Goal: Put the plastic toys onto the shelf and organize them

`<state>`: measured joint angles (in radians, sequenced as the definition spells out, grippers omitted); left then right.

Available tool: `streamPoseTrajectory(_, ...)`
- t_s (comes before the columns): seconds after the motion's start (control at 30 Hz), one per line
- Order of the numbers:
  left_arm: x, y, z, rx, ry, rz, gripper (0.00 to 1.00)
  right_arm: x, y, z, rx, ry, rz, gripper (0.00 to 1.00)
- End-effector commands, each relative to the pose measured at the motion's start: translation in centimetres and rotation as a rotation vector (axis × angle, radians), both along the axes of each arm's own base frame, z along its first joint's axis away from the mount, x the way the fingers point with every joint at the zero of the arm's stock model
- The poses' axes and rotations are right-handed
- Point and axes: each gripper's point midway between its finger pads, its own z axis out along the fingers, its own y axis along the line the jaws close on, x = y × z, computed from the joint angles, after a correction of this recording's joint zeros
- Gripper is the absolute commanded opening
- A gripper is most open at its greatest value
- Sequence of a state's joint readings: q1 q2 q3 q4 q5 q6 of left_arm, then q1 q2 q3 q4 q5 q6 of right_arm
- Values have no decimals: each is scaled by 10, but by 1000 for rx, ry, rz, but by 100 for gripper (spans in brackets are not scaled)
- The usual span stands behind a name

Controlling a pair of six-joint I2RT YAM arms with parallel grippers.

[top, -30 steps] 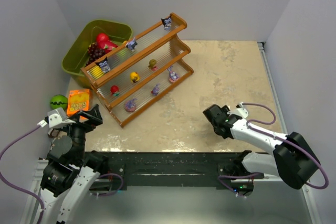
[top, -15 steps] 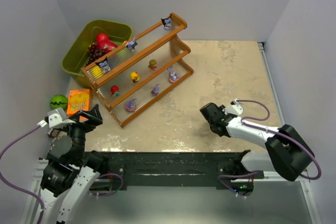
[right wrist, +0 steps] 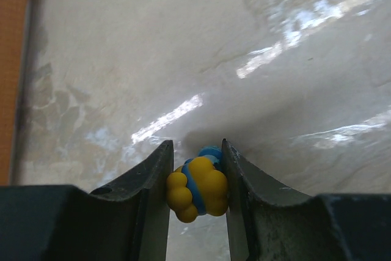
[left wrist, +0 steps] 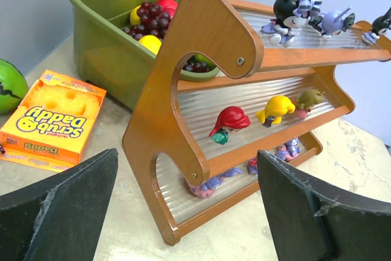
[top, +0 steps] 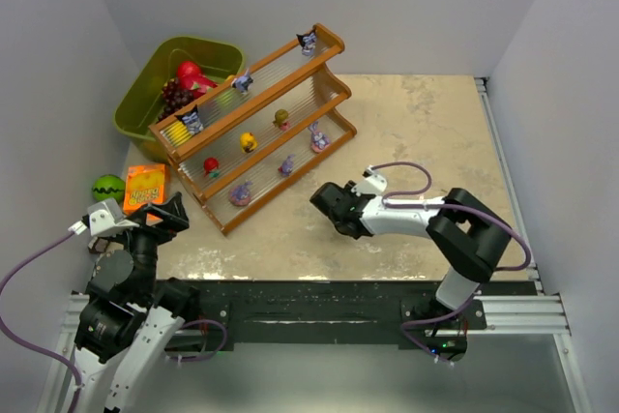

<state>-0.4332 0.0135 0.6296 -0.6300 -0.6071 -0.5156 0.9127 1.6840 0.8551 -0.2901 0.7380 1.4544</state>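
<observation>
The shelf [top: 334,45] stands diagonally at the back left, with its orange-brown end panel [left wrist: 201,35] close in the left wrist view. Plastic toys sit on all three tiers: dark ones [top: 308,41] on top, olive [top: 281,119], yellow [top: 249,141] and red [top: 211,165] in the middle, purple-pink ones [top: 240,193] at the bottom. My right gripper [top: 334,208] is over the table just right of the shelf's near end. In the right wrist view it [right wrist: 197,151] is shut on a small yellow and blue toy [right wrist: 198,191]. My left gripper [top: 160,215] [left wrist: 186,151] is open, facing the shelf's end.
An olive-green bin [top: 145,84] with red fruit and grapes stands behind the shelf. An orange sponge box [top: 145,186] and a green striped ball [top: 108,187] lie at the left edge. Grey walls close in the table on three sides.
My right arm has swung left across the table, carrying its gripper from the right side to near the shelf's front end. The left arm has not moved.
</observation>
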Motion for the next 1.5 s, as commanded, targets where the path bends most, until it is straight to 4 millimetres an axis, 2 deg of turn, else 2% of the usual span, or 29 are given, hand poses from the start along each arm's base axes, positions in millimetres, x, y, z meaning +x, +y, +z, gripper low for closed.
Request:
streamPoseTrajectory(0.0, -18, 12, 20, -78, -136, 25, 100, -5, 30, -13, 44, 54, 35, 29)
streamPoseTrajectory(0.2, -18, 12, 20, -78, -136, 26, 100, -1, 43, -19, 38, 60, 85, 44)
streamPoseTrajectory(0.37, -18, 12, 20, -76, -133, 28, 100, 3, 51, -20, 26, 62, 129, 66)
streamPoseTrajectory(0.47, -18, 12, 21, -79, -136, 26, 100, 4, 54, -20, 21, 61, 146, 73)
streamPoseTrajectory(0.67, -18, 12, 20, -78, -134, 28, 100, 6, 61, -13, 24, 49, 194, 80)
streamPoseTrajectory(0.9, -18, 13, 20, -78, -131, 29, 100, 7, 56, 11, -70, 9, 328, 88)
streamPoseTrajectory(1.1, -18, 13, 20, -80, -131, 32, 100, -3, 39, 37, -136, -116, 511, 92)
streamPoseTrajectory(1.13, -18, 13, 20, -79, -130, 32, 100, -2, 38, 50, -176, -157, 579, 93)
streamPoseTrajectory(1.3, -17, 13, 19, -80, -126, 34, 100, -7, 57, 81, -239, -275, 851, 93)
streamPoseTrajectory(1.33, -17, 13, 19, -80, -125, 35, 100, -12, 65, 84, -265, -290, 958, 93)
streamPoseTrajectory(1.4, -17, 14, 19, -82, -127, 37, 100, -15, 73, 92, -280, -314, 1036, 93)
streamPoseTrajectory(1.47, -18, 14, 19, -84, -128, 38, 100, -21, 78, 91, -306, -303, 1141, 93)
